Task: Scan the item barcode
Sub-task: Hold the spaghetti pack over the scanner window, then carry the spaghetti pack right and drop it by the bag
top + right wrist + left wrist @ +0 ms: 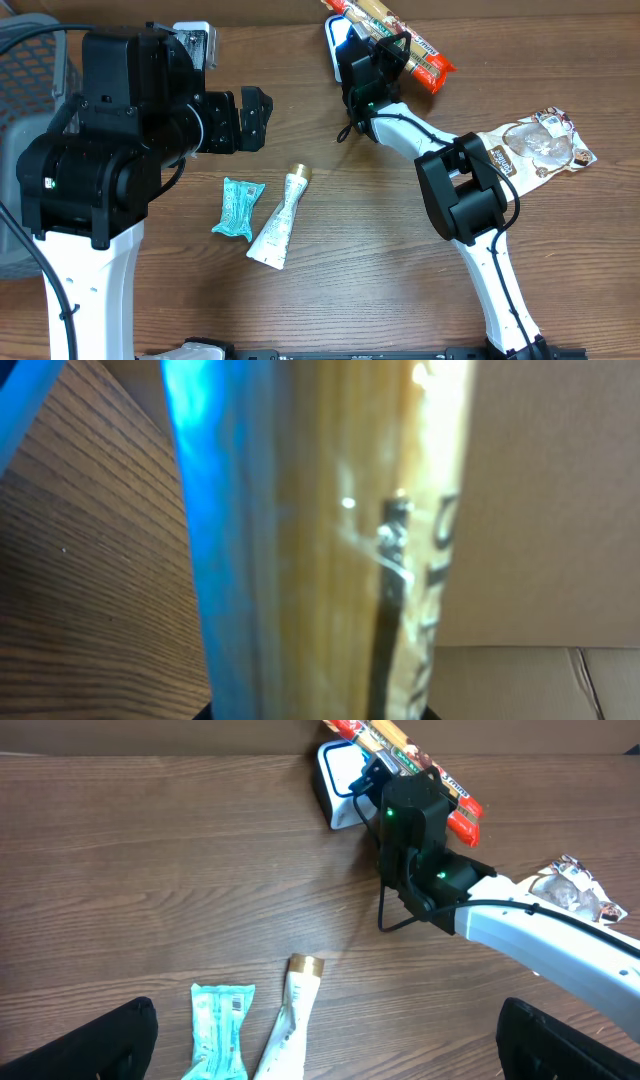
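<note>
Overhead, the right gripper (378, 62) sat right at the scanner (333, 38), jaws pinched narrow on the long orange snack packet (418, 45). The packet stuck out across and beyond the scanner's top edge. That read as a deliberate presentation: packet face brought close to the scanner window so the barcode could be caught. The right wrist view backed it up, with the packet (330, 540) filling the frame and a blue band down one side, probably the scanner's body or its light, hard to say which. Whether the barcode itself faced the window could not be told. The left gripper (252, 118) hung well apart from the scanner, fingers spread fully wide, holding nothing, seemingly parked clear of the action. Well below the scanner lay a teal packet (237, 207) and a white tube (283, 218) side by side, and well beyond the right arm a clear bag (535, 145), all resting loose on the table (400, 280).
</note>
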You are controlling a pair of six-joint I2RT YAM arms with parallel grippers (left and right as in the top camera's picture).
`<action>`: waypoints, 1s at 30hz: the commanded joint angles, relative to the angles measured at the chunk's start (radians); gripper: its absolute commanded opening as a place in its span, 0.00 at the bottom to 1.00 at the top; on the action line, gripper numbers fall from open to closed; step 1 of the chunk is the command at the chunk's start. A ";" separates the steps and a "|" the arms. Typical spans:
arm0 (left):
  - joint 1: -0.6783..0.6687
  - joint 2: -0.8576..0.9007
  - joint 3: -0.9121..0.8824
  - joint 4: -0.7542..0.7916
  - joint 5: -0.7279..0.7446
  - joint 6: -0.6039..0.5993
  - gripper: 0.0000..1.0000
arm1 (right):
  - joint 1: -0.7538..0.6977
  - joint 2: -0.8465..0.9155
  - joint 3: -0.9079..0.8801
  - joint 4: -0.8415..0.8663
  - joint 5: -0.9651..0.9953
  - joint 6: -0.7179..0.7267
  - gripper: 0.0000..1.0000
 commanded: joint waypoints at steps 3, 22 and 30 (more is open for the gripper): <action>-0.001 0.003 0.006 0.004 0.007 0.022 1.00 | 0.010 -0.085 0.043 0.033 0.078 0.031 0.04; -0.001 0.003 0.006 0.004 0.007 0.022 1.00 | 0.100 -0.499 0.043 -0.721 -0.097 0.644 0.04; -0.001 0.003 0.006 0.003 0.007 0.022 1.00 | -0.045 -0.811 0.043 -1.260 -1.049 1.156 0.04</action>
